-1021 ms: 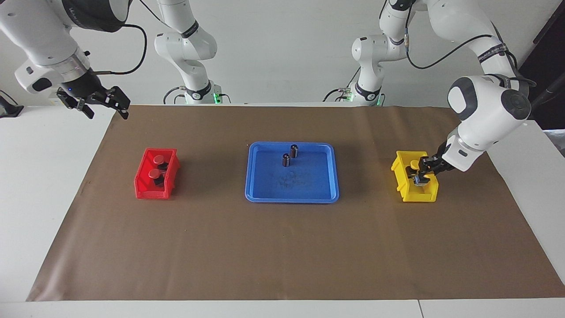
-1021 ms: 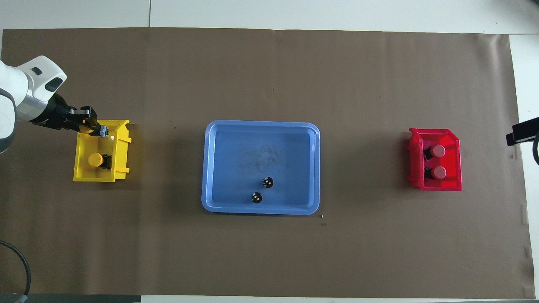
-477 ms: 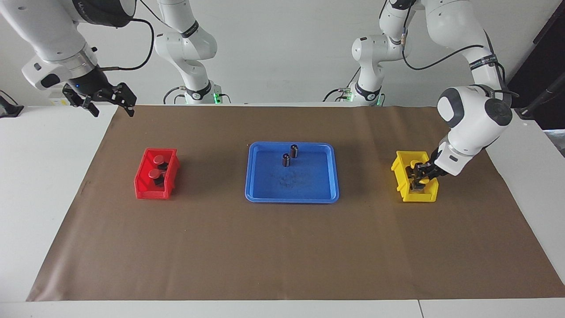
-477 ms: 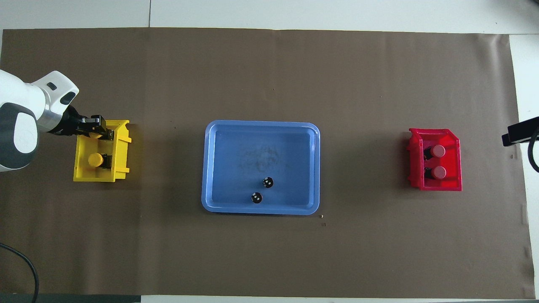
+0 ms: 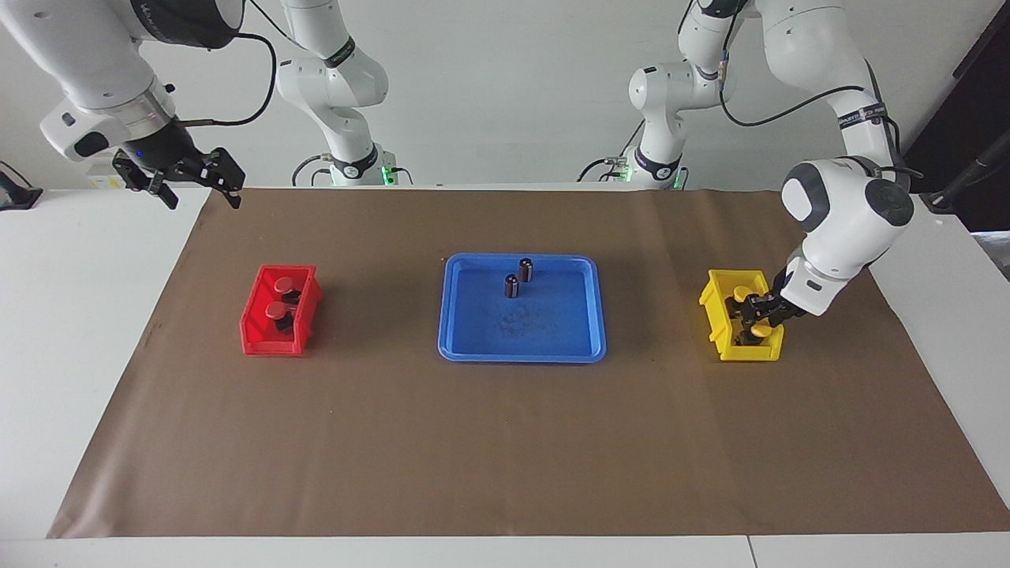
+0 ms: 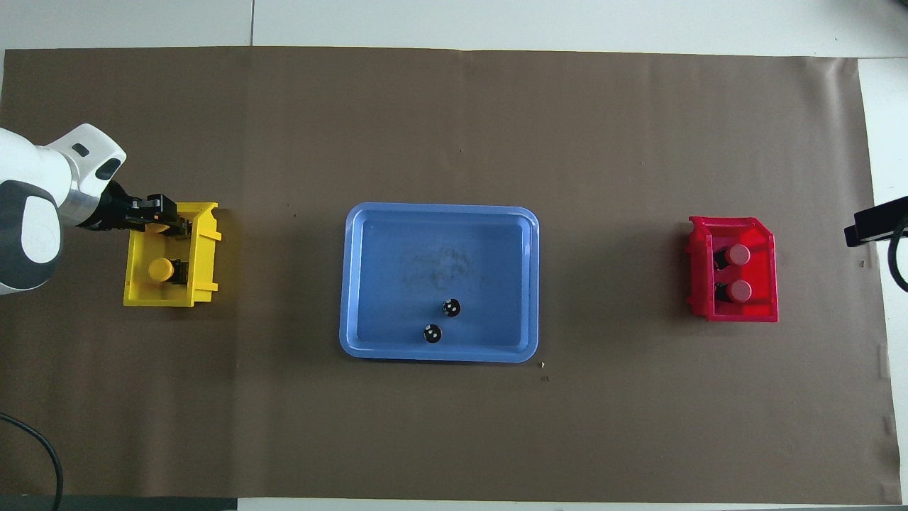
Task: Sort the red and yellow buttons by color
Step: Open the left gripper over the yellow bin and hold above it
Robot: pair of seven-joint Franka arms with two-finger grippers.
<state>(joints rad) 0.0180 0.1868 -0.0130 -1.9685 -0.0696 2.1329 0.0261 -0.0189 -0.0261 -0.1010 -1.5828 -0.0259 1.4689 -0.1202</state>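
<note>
Two round yellow-capped buttons (image 5: 746, 312) now sit in the yellow plastic bin (image 5: 716, 312), the left gripper (image 5: 755, 315) having lowered the second, its grasp unreadable, so sorting looks nearly complete.

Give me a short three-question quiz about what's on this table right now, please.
1. True or false: both red buttons lie in the red bin.
2. How many dark capless cylinders stand in the blue tray?
3. Which tool is at the yellow bin: A) left tool B) right tool?

Key: 1 true; 2 two; 3 A. The right tool waits raised near the table's corner.
</note>
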